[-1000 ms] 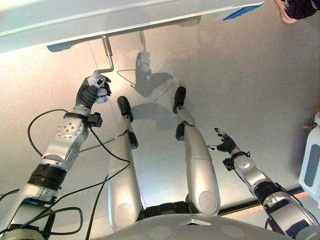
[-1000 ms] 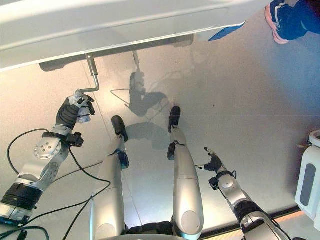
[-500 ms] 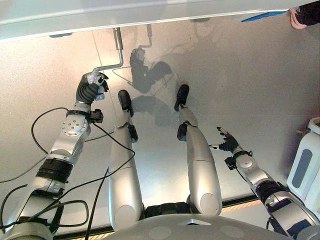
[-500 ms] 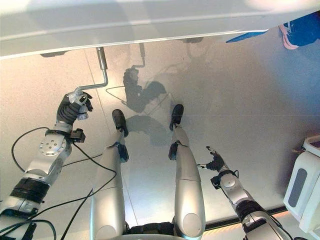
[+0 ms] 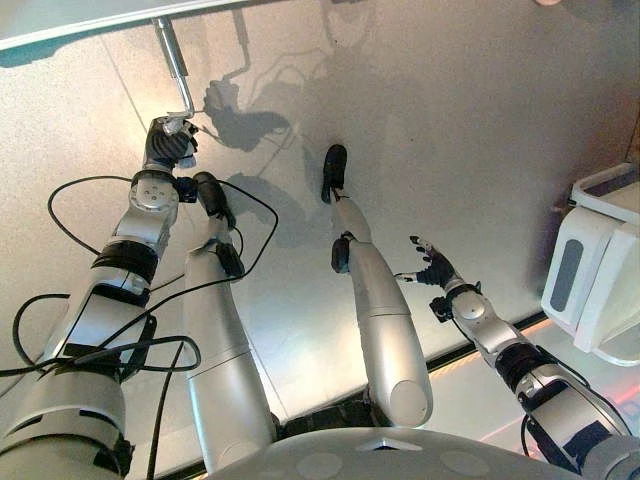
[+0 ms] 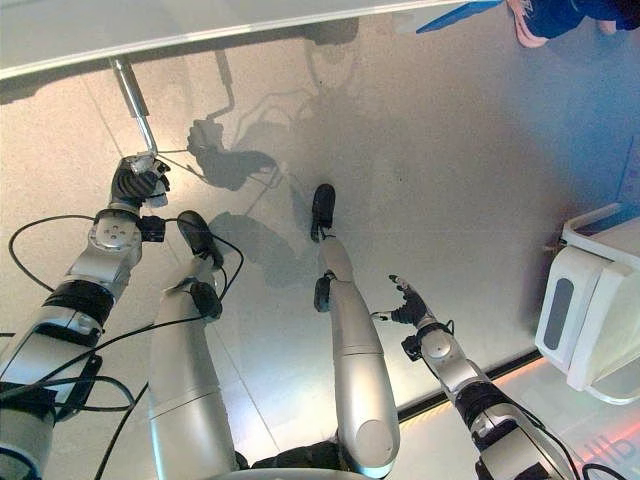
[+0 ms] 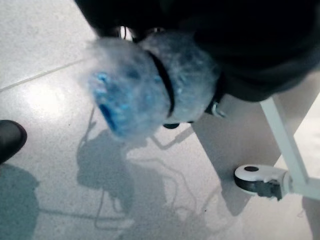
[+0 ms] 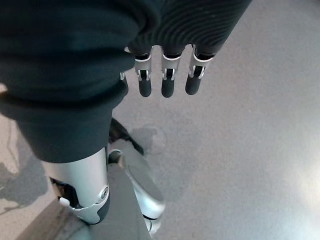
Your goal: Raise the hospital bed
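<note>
The hospital bed's pale edge (image 5: 70,22) runs along the far side. A metal crank rod (image 5: 174,66) comes out from under it and bends into a handle. My left hand (image 5: 166,146) is shut on that handle's clear bluish grip (image 7: 132,92), which bulges out from under the dark cover in the left wrist view. My right hand (image 5: 432,271) hangs low at my right side, away from the bed, its fingers (image 8: 167,82) straight and holding nothing.
A white caster wheel (image 7: 260,181) on a white frame leg (image 7: 282,142) stands near the crank. A white container (image 5: 595,268) sits on the floor at the right. A person's shoe (image 6: 548,14) and a blue flat piece (image 6: 458,14) show at the far right.
My left hand has carried the crank handle round, from out to the left of the rod to closer under it. The whole view has shifted. The right hand stays as it was.
</note>
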